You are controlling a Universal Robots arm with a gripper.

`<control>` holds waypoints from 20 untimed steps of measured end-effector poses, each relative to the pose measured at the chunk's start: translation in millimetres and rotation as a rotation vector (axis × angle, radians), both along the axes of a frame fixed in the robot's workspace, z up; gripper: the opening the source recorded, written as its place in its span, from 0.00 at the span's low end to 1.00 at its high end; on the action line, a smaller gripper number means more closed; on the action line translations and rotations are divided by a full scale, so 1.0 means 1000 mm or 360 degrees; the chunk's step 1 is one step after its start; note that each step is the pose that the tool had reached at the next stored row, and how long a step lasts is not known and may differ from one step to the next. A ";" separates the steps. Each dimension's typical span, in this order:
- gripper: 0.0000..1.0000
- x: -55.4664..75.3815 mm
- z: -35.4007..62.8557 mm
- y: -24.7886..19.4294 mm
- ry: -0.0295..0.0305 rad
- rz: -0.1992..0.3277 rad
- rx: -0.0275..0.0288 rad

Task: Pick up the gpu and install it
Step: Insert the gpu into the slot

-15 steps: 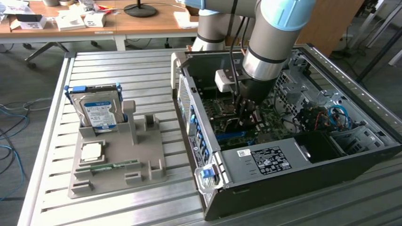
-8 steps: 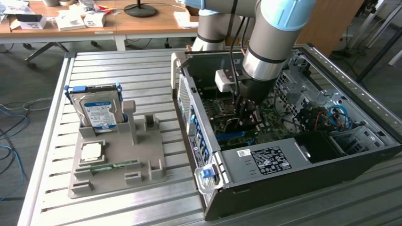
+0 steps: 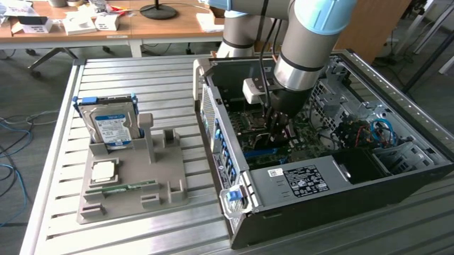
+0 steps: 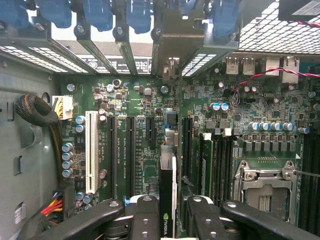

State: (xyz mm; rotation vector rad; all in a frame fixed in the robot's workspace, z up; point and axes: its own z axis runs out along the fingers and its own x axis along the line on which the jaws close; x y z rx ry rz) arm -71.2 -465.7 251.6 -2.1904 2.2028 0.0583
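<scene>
The gpu (image 4: 167, 185) is a thin dark card seen edge-on, with a green logo near my fingers and a metal bracket (image 4: 171, 64) at its far end by the case's rear slot openings. My gripper (image 4: 167, 215) is shut on it, one black finger (image 4: 144, 220) on each side. The card stands over the motherboard (image 4: 250, 105), in line with the long black expansion slots (image 4: 129, 150). Whether it is seated in a slot I cannot tell. In the exterior view my gripper (image 3: 281, 127) reaches down into the open computer case (image 3: 397, 159), above the motherboard.
A grey holder (image 3: 131, 175) on the slatted table in the exterior view's left carries an upright hard drive (image 3: 110, 125), a processor (image 3: 104, 171) and a green memory stick (image 3: 127, 187). Inside the case sit the power supply (image 3: 305, 178), blue cables (image 3: 383, 130) and a processor socket (image 4: 265, 190).
</scene>
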 end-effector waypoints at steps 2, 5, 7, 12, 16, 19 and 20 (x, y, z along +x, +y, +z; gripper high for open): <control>0.26 0.000 0.0000 0.0000 -0.00001 0.0000 0.00001; 0.26 0.000 0.0000 0.0000 0.00000 0.0000 0.00001; 0.26 0.000 0.0000 0.0000 0.00000 0.0000 -0.00001; 0.26 0.000 0.0000 -0.0003 0.00001 0.0000 0.00002; 0.26 0.000 0.0001 -0.0004 0.00002 0.0000 0.00001; 0.26 0.000 0.0001 -0.0005 0.00001 0.0000 0.00001; 0.26 0.000 0.0000 -0.0006 0.00002 0.0000 -0.00001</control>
